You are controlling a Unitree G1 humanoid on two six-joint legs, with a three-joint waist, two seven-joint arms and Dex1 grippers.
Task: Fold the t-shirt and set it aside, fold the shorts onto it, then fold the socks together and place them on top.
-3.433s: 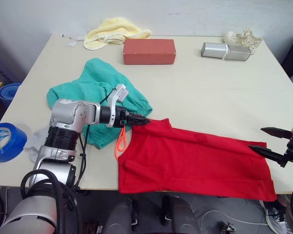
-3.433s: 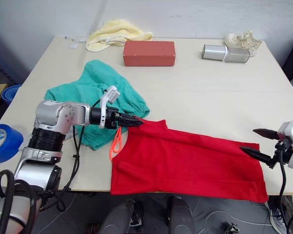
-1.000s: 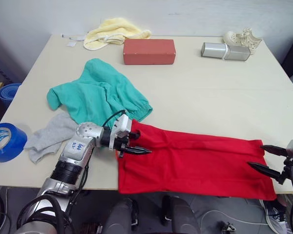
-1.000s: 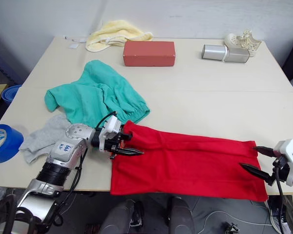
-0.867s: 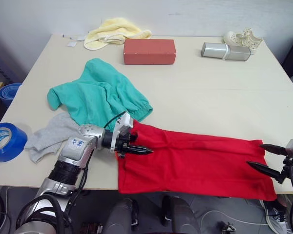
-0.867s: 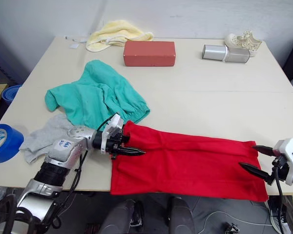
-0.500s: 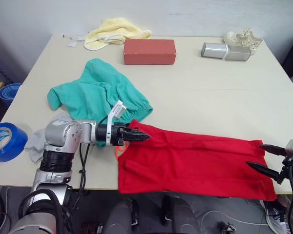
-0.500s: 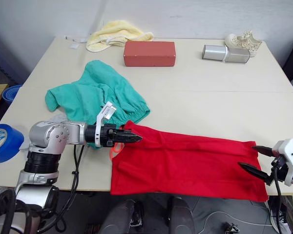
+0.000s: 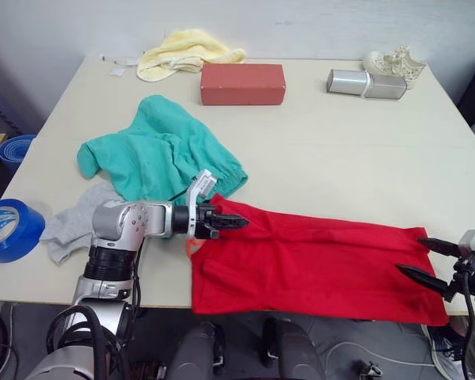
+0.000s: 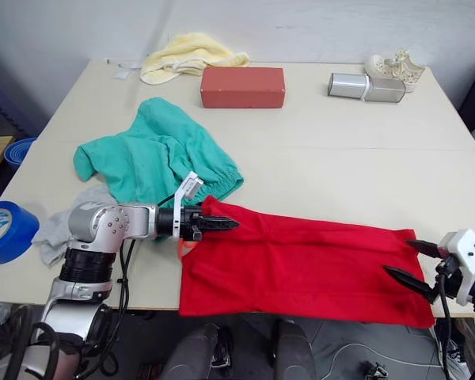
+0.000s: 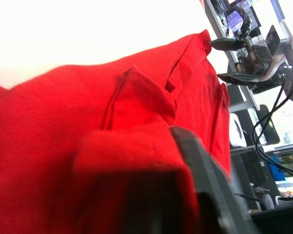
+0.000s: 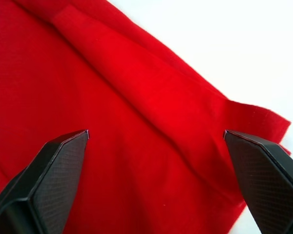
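A: Left side of desk [image 9: 340,142] first. What lies beside the left jaws [image 9: 239,224]?

B: Blue tape roll [image 9: 8,229] at the desk's left edge, well to the left of them. Grey socks [image 9: 75,226] lie crumpled beside the arm. Teal shorts [image 9: 154,154] are heaped just beyond the jaws, waistband edge near their tips; a bit of orange drawstring [image 9: 190,247] shows under the wrist.

A: Jaw state?

B: Closed on the far-left corner of the red t-shirt [image 9: 317,261]; the left wrist view shows red cloth bunched over a finger [image 11: 205,175].

A: Further back?

B: Pale yellow cloth [image 9: 186,51], red block [image 9: 242,83], silver box [image 9: 366,83] and a white ornament [image 9: 394,62], all well apart from both jaws.

A: Right side?

B: T-shirt stretches along the front edge between both jaws. Right jaws [image 9: 430,260] spread wide at its far-right end, both fingertips over the cloth, not gripping.
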